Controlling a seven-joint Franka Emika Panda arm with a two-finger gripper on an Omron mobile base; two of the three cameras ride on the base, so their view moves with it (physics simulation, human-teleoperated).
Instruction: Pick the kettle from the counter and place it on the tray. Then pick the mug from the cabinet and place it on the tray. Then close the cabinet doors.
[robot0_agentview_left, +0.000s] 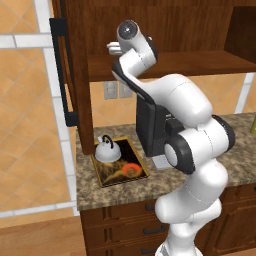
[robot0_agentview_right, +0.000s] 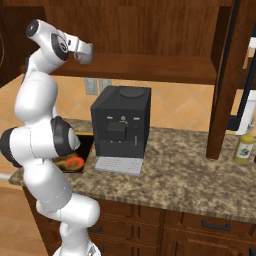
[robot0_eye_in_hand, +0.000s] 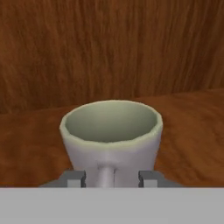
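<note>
The mug (robot0_eye_in_hand: 111, 135) stands upright on the cabinet (robot0_eye_in_hand: 109, 48) shelf right before the gripper (robot0_eye_in_hand: 111, 178), whose part-spread fingers flank its handle without clearly pinching; light, rigid, likely slick, so grip the handle or rim squarely.

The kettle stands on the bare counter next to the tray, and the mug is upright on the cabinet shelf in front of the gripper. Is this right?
Not quite. The kettle stands on the tray, at its far end, not on the bare counter; the left base view shows this. The rest holds: in the hand view the mug is upright on the cabinet shelf, just in front of the gripper.
</note>
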